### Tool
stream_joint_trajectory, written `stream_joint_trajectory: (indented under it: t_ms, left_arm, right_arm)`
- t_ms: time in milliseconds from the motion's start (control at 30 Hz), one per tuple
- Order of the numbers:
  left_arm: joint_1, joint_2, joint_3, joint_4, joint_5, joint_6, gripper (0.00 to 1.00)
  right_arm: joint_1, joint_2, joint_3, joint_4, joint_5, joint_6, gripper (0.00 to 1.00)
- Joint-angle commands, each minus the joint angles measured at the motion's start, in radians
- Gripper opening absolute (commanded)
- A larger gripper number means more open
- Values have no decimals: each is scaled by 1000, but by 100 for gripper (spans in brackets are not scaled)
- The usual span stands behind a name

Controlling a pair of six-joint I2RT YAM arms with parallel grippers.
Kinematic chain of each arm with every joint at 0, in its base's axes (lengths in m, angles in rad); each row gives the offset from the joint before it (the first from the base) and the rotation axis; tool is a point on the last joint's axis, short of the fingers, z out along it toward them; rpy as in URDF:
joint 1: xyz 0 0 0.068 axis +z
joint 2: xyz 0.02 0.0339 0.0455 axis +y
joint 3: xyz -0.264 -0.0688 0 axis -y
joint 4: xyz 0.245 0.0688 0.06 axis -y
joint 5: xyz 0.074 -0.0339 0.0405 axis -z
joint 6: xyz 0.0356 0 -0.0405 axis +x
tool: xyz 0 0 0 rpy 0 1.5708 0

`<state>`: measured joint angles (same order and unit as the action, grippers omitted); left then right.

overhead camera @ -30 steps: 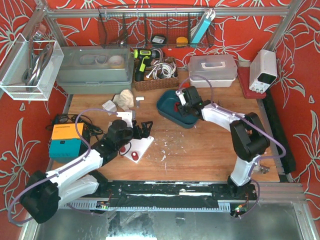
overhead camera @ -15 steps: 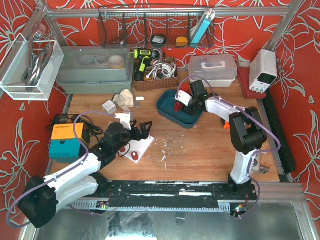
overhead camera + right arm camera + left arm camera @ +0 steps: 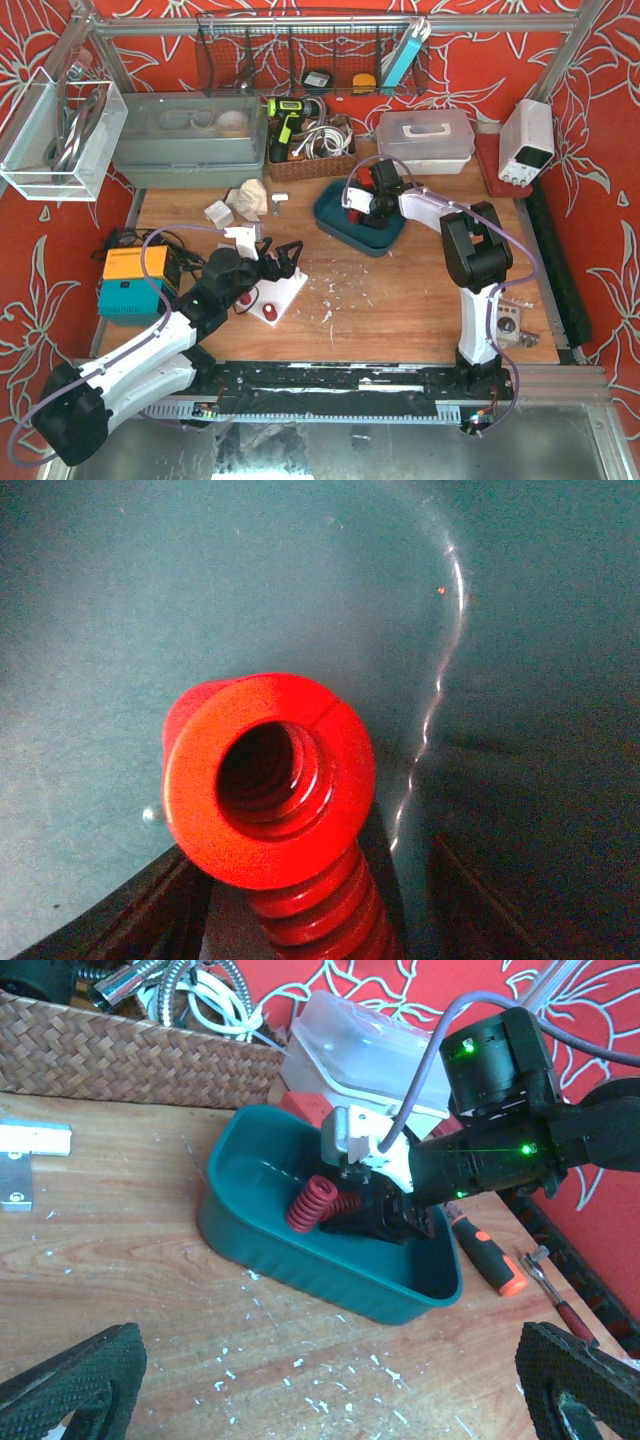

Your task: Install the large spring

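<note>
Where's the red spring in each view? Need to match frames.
Top external: red spring in the teal tray, upper centre, by the right gripper.
Left wrist: centre, inside the tray, at the gripper's tip.
Right wrist: centre, seen end-on.
Shared landmark: the teal tray.

A brown woven basket (image 3: 310,165) sits at the far side of the wood table (image 3: 400,300). A yellow and green drill (image 3: 286,122) stands at its left end. Right of the basket is a clear box (image 3: 425,140) with a lid. Left of it is a big grey tub (image 3: 185,140). A white box (image 3: 527,140) stands far right. An orange-handled screwdriver (image 3: 485,1257) lies on the table.
</note>
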<state>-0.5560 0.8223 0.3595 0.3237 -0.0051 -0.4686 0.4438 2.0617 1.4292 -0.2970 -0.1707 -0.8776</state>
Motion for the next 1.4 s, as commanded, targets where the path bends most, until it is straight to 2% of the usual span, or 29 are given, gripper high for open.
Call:
stream_joint_trajectory:
  t_ms: [0,167,433,567,633,833,1000,1067,1200,1367]
  left_arm:
    - [2,-18,-14,23,2,1,100]
    - [2,-25,-14,19,-3,0,100]
    - [2,-49,-16,13,-13,-5,100]
    - [2,-52,-16,13,-15,-6,100]
    - [2,-52,-16,12,-16,-5,100]
    - [2,-52,-17,11,-24,-6,100]
    - [2,-41,-22,9,-38,-14,100]
    - [2,-34,-23,4,-52,-22,100]
    - [2,-16,-17,-6,-55,-27,100]
    - [2,-3,-16,4,-14,-39,100]
  right_arm:
    - [1,30,12,-30,55,-38,62]
    - [-1,21,23,-117,22,-50,58]
    - [-10,44,79,-251,-37,-39,42]
    - [-15,66,83,-233,-14,-21,51]
    - [-17,74,82,-223,-8,-19,51]
    - [-25,33,63,-213,-21,-7,33]
    - [-25,-73,-9,-138,-40,15,7]
    - [-25,-113,-34,-107,-59,38,1]
    - [-20,-190,-84,-45,-88,127,0]
    - [9,-335,-237,185,-30,351,0]
